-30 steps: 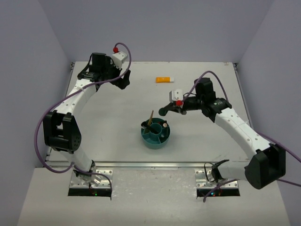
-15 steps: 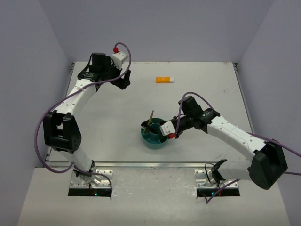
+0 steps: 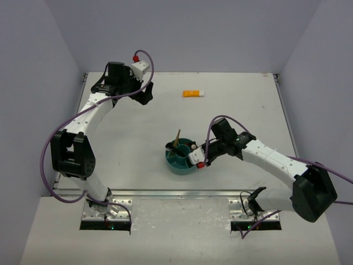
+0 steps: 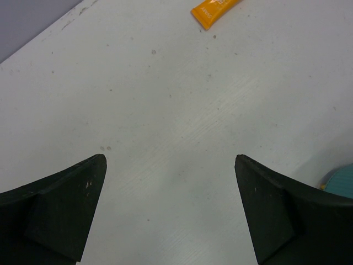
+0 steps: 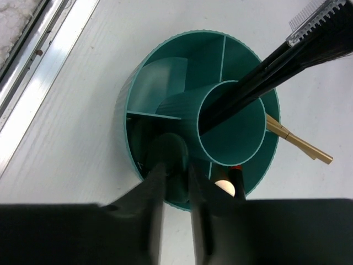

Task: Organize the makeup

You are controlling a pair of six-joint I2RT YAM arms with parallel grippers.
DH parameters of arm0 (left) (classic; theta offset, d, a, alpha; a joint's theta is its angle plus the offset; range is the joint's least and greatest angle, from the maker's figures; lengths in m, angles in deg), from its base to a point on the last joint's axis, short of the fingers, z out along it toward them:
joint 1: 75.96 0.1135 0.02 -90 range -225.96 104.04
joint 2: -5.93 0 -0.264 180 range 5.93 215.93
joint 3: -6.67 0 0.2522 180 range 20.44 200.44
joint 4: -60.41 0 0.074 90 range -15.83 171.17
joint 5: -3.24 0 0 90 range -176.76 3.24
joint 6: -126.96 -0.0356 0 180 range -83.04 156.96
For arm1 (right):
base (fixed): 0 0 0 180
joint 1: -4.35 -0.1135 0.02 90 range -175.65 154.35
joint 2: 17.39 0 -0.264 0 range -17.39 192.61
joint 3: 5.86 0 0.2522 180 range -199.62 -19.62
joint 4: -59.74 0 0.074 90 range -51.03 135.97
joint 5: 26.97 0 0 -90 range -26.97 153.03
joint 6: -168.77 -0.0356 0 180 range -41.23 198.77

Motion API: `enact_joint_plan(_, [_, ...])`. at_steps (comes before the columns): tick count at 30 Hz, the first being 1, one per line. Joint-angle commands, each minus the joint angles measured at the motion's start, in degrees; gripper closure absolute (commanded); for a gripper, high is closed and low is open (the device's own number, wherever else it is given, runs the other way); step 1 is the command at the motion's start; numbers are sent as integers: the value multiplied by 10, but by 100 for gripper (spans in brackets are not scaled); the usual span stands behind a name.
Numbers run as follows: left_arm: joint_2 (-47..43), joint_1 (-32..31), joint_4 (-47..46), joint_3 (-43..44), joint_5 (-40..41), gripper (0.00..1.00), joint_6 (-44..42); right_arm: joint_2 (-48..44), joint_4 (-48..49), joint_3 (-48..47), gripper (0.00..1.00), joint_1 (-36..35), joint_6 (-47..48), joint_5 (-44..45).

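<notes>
My right gripper (image 3: pixel 194 156) reaches down into the teal divided bowl (image 3: pixel 177 167). In the right wrist view it (image 5: pixel 175 165) is opening at a dark green round compact (image 5: pixel 168 148), inside an outer compartment of the bowl (image 5: pixel 124 105). Black brushes (image 5: pixel 265 72) stand in the bowl's centre tube. A tan brush (image 5: pixel 300 144) leans out of a side compartment, and a red pencil tip (image 5: pixel 236 168) shows beside the fingers. An orange-and-white packet (image 3: pixel 193 93) lies at the back of the table. My left gripper (image 3: pixel 144 94) is open and empty above bare table (image 4: pixel 170 160).
The packet also shows at the top of the left wrist view (image 4: pixel 215 10), and the bowl's rim (image 4: pixel 339 179) shows at that view's right edge. A metal rail (image 3: pixel 182 193) runs along the table's near edge, close to the bowl.
My right gripper has carried the dark green compact from above the table at the bowl's far right down into the bowl. The left arm has not moved.
</notes>
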Motion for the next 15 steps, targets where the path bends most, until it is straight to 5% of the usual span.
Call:
enact_joint_plan(1, [-16, 8, -13, 9, 0, 0, 6, -10, 53, -1, 60, -3, -29, -2])
enact_joint_plan(4, [-17, 8, -13, 8, -1, 0, 7, -14, 67, -12, 47, -4, -76, 3])
enact_joint_plan(9, [-18, 8, -10, 8, -2, 0, 7, -33, 162, -28, 42, -2, -212, 25])
enact_joint_plan(12, [-16, 8, -8, 11, -2, 0, 6, -14, 208, -91, 34, 17, -415, 87])
enact_joint_plan(15, [-15, 8, -8, 14, -2, 0, 8, 43, 205, -220, 15, 57, -618, 146])
